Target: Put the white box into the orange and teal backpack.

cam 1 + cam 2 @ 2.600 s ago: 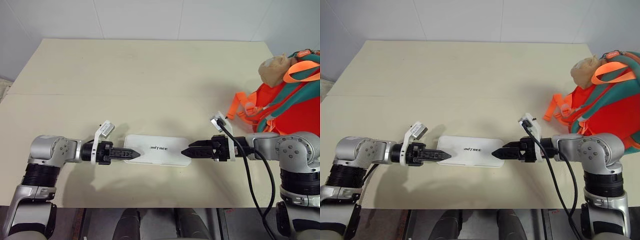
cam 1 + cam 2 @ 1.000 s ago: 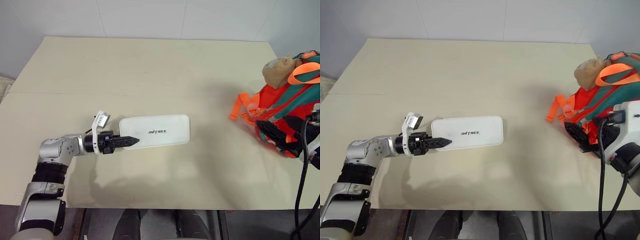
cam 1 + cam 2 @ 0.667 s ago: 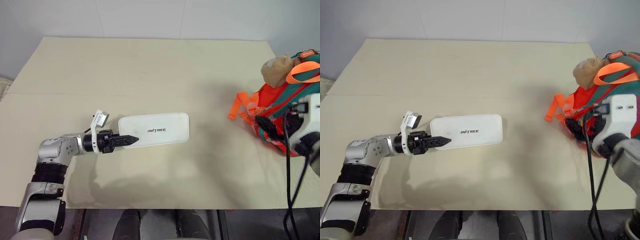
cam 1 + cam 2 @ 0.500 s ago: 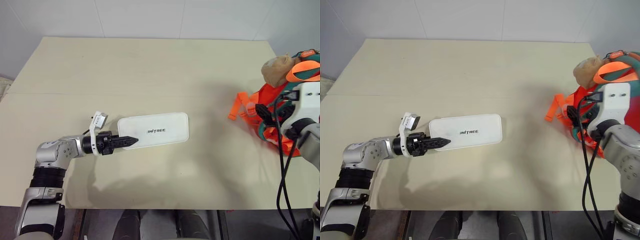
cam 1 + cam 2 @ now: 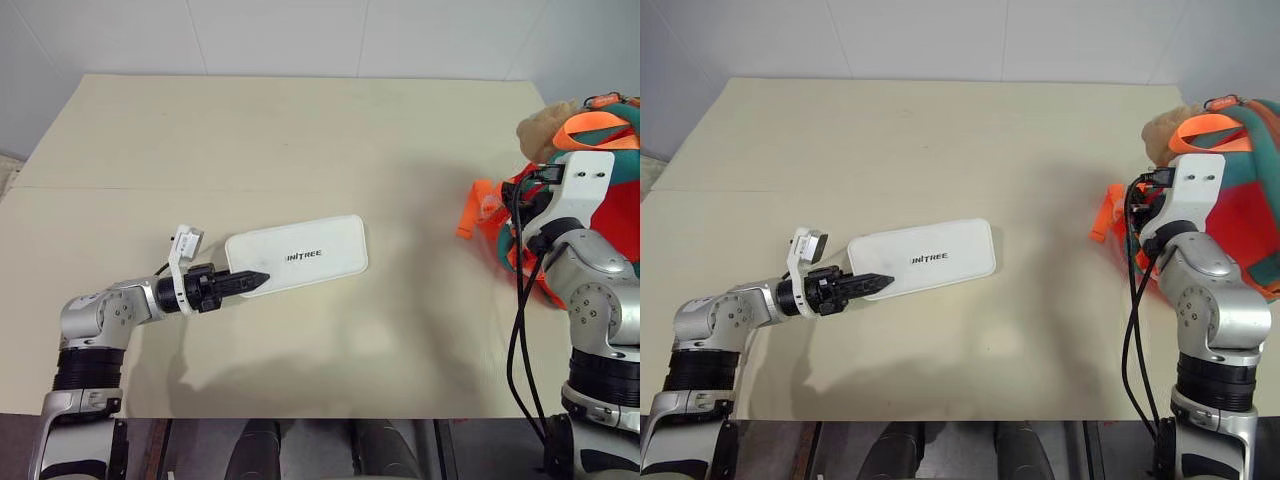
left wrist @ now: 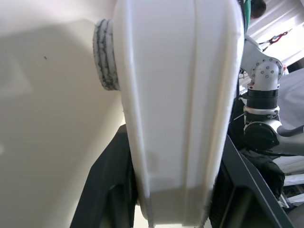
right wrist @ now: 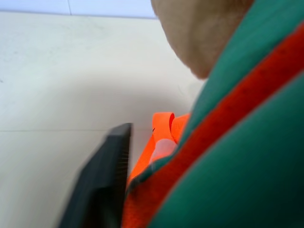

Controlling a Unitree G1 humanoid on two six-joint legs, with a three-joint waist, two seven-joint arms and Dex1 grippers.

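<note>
table [image 5: 300, 130]: matte beige, flat | backpack [image 5: 1252, 215]: rounded orange fabric, teal trim, at table's right edge (plush charm on top) | box [image 5: 297, 257]: smooth white slab, rounded corners, long axis left-right, far end tipped slightly away | left gripper [image 5: 252, 281]: clamped on box's near-left end | right gripper [image 7: 102, 180]: against backpack, grip unclear

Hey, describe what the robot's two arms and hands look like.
Both arms are silver-grey metal with black ribbed joint rings. Each hand has two black fingers and a white camera bracket at the wrist: left hand, right hand. Black cables loop down from the right wrist.
</note>
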